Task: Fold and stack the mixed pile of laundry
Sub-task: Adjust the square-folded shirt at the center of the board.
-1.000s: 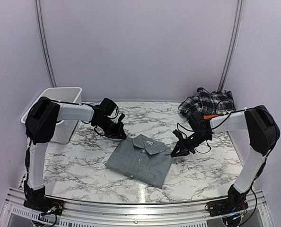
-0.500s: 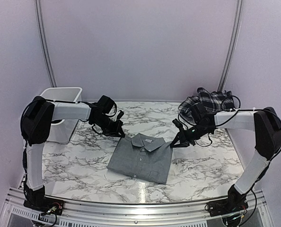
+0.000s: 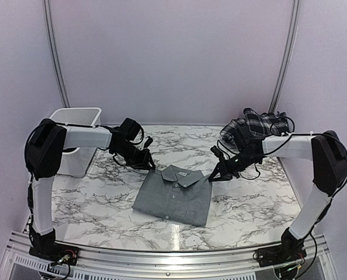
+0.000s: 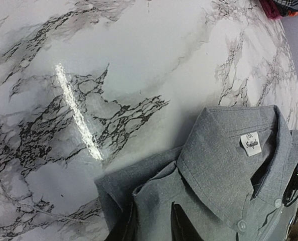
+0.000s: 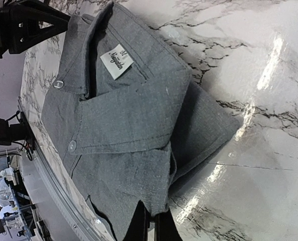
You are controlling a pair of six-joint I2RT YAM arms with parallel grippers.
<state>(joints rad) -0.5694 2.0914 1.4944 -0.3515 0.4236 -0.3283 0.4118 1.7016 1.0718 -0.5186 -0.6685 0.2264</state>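
A folded grey collared shirt [image 3: 174, 195] lies flat in the middle of the marble table [image 3: 103, 204]. My left gripper [image 3: 147, 164] sits at the shirt's far left shoulder; in the left wrist view the gripper [image 4: 150, 218] stands open, its two dark fingers apart with shirt [image 4: 224, 170] cloth lying between them. At the far right shoulder my right gripper [image 3: 213, 177] is shut on the shirt's edge; the right wrist view shows the gripper [image 5: 152, 208] pinching a corner of the grey shirt [image 5: 124, 115]. The rest of the laundry pile [image 3: 256, 126], with black-and-white plaid on top, lies at the back right.
A white plastic basket [image 3: 74, 125] stands at the back left, beside the left arm. A red-pink piece [image 4: 272, 7] shows at the pile's edge in the left wrist view. Lilac walls close in the table on three sides.
My right gripper has moved up and slightly back to the shirt's right shoulder and shut on its edge. The shirt has turned slightly. My left gripper's fingers have parted.
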